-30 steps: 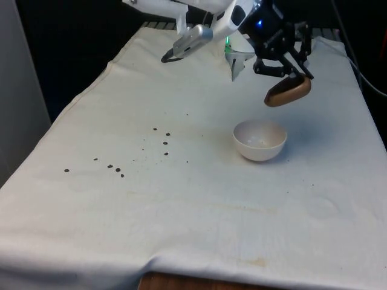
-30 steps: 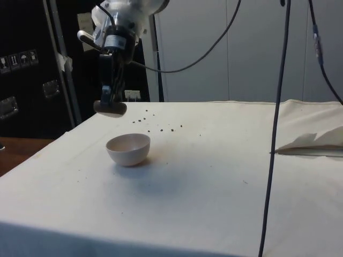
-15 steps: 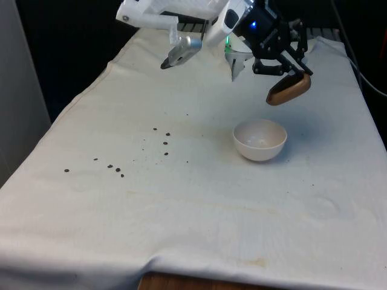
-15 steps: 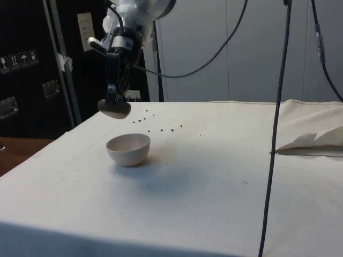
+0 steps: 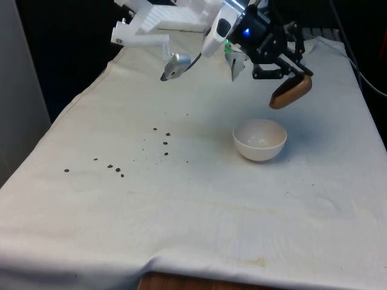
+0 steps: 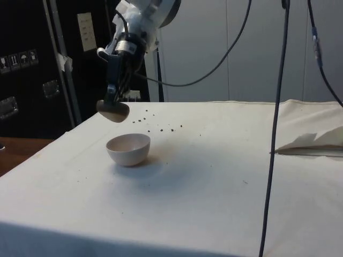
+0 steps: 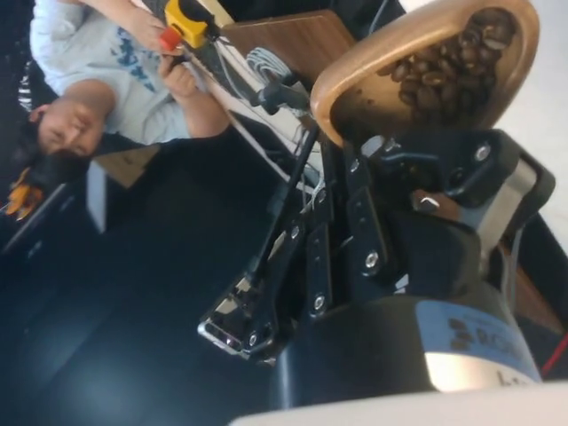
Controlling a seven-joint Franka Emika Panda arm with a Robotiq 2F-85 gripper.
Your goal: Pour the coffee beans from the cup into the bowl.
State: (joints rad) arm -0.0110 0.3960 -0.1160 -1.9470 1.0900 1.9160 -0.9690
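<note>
My gripper (image 5: 289, 71) is shut on a brown wooden cup (image 5: 291, 91), held tilted in the air above and a little to the front view's right of the white bowl (image 5: 260, 139). In the side view the cup (image 6: 113, 111) hangs just above the bowl (image 6: 128, 149), towards its left rim. The wrist view shows the cup (image 7: 399, 53) lying on its side with coffee beans (image 7: 453, 62) still heaped inside against its lower wall. The bowl looks empty from the front and side.
Several spilled coffee beans (image 5: 163, 142) lie scattered on the white cloth to the front view's left of the bowl, with more (image 5: 112, 167) nearer the left edge. A black cable (image 6: 273, 128) hangs down in the side view. A person (image 7: 98, 80) holding a controller appears in the wrist view.
The arm has swung a little, and the cup has tipped further over while staying above the bowl's right side in the front view. Nothing has left the cup.
</note>
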